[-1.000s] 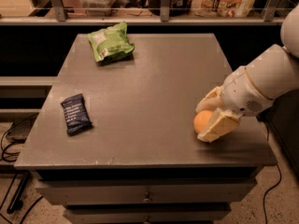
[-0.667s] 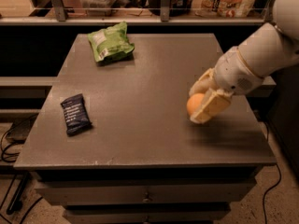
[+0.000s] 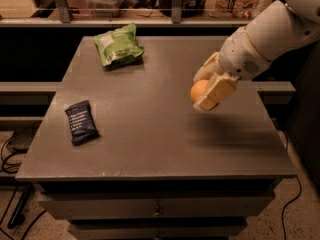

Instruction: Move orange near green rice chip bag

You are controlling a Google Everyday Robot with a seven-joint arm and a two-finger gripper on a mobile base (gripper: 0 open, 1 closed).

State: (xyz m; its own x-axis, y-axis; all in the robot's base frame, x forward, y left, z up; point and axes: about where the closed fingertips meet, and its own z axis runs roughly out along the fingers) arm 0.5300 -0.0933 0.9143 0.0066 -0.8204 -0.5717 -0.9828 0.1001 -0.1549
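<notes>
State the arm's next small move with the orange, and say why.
Probably carry it a short way toward the green rice chip bag. The gripper, shut on the orange, hangs above the table with a shadow beneath, and the bag lies near the far corner, well apart from it.

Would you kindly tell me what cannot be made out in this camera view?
All camera view.
Orange: mostly hidden by the claw gripping it above the table's right side.
Arm: cut off by the top-right edge.
Dark blue packet: white text too small to read.
</notes>
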